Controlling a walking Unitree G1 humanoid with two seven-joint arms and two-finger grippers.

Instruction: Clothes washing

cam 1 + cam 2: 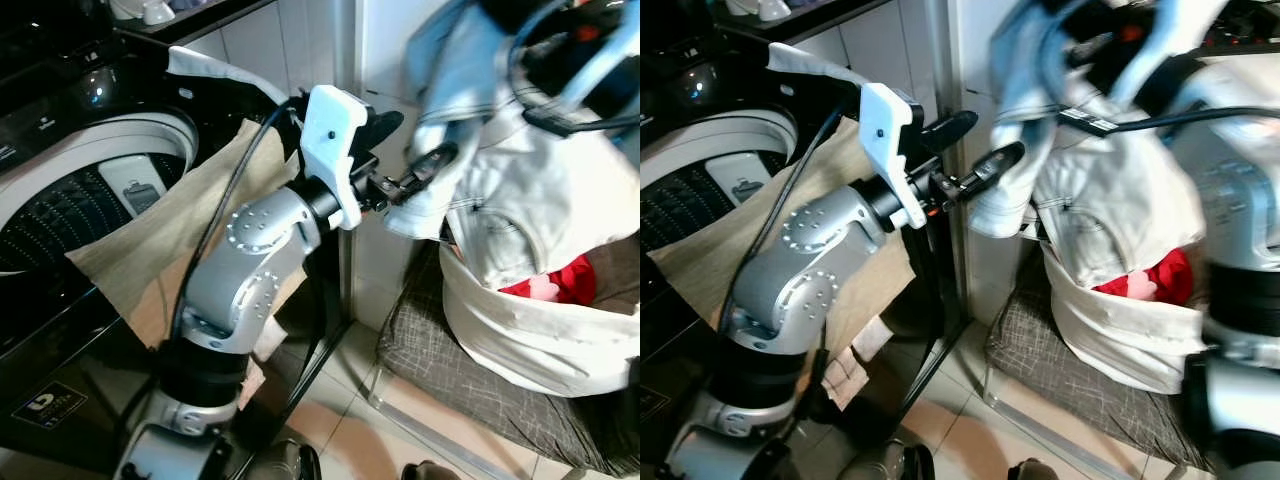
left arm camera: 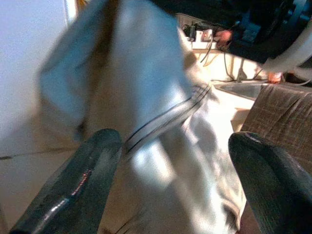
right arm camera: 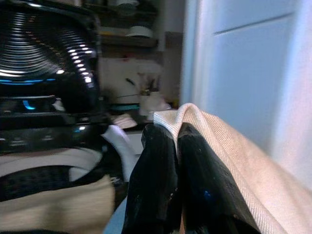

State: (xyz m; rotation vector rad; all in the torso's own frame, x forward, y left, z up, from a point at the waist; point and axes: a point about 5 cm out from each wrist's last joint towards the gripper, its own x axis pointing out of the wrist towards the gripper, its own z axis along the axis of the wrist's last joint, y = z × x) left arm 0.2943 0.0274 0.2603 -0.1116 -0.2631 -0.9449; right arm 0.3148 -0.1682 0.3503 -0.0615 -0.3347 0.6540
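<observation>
Washer (image 1: 60, 200) left | left fingers (image 2: 87, 180) spread before pale garment (image 1: 520, 200) | right fingers (image 3: 165, 185) pinch it

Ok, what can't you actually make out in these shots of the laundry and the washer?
- Right gripper: head views blur it at the top edge.
- Basket contents: the pale garment covers all but a red item.
- Washer drum: inside dark, partly under a beige cloth.
- Left gripper: garment beyond is smeared.

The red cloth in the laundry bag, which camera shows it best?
The left eye view: the red cloth sits sharp inside the white laundry bag, below the lifted pale garment. The right eye view shows it too, slightly blurrier.
</observation>
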